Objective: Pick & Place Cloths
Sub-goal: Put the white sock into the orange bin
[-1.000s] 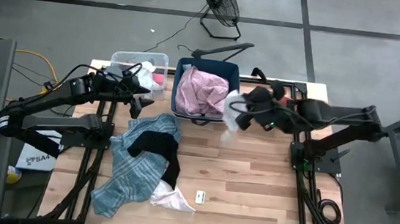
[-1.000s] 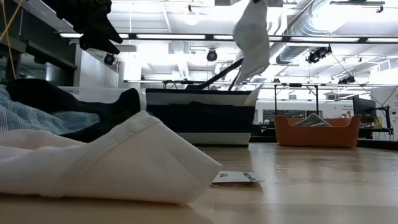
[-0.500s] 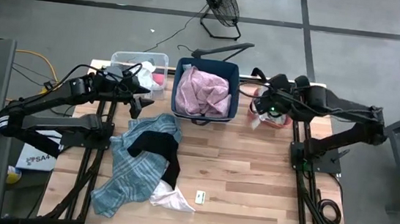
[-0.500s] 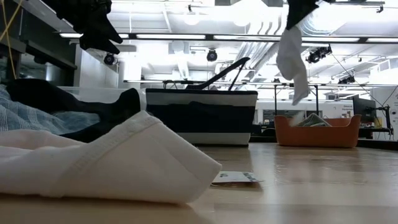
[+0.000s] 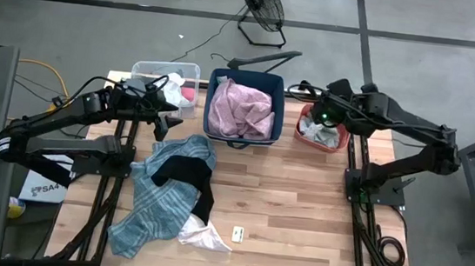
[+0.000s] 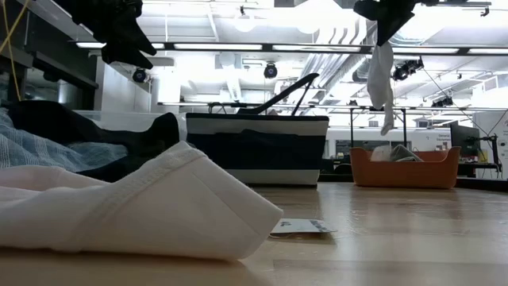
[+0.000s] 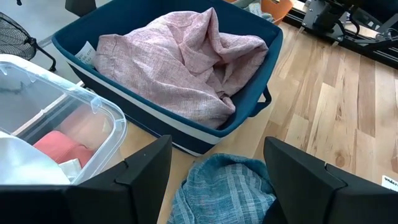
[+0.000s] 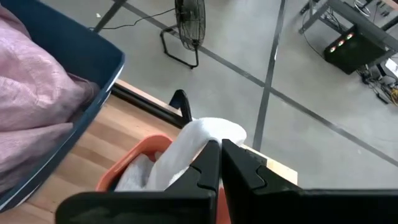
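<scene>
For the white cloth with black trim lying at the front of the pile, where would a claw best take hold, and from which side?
Judging by its pose, grip the white cloth at its free pointed corner toward the paper tag, coming straight down from above. That corner lies flat on the bare table, while its other end is tucked under the teal plaid cloth and a black piece.

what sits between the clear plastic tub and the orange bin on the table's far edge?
The navy basket holding the mauve-pink cloth, between clear tub and orange bin; high view.

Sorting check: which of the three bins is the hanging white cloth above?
The orange bin; the right gripper dangles the white cloth over it, not over either other bin.
</scene>
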`<state>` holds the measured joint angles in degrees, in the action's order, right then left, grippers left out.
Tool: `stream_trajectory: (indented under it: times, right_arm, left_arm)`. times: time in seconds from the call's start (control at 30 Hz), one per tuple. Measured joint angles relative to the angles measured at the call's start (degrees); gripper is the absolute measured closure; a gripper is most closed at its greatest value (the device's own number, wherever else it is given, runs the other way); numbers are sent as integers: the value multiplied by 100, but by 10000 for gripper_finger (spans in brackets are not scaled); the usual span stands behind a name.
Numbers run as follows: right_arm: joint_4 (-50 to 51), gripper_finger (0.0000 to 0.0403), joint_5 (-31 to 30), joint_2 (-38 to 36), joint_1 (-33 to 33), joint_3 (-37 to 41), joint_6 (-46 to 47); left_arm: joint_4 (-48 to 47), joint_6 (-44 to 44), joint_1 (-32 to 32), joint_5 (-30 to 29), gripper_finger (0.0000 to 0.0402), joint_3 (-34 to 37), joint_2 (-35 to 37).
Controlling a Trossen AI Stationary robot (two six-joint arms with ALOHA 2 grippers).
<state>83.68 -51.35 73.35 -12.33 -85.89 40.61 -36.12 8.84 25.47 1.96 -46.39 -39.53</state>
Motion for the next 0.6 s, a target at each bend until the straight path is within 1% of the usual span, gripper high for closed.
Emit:
stream_trajectory:
  times: [0.13,0.27,0.4,0.6]
  right_arm:
    - [12,399,8,23,-59,95,144]
    - [13,399,133,23,-224,441,283]
    - [-39,399,549,25,-451,892,342]
    - [-70,399,986,27,-792,1470,879]
  left_arm:
    - [0,0,0,-2,151,0,0]
    - [0,0,0,-4,151,0,0]
    - [-4,0,0,-7,151,0,0]
    - [-18,0,0,-18,151,0,0]
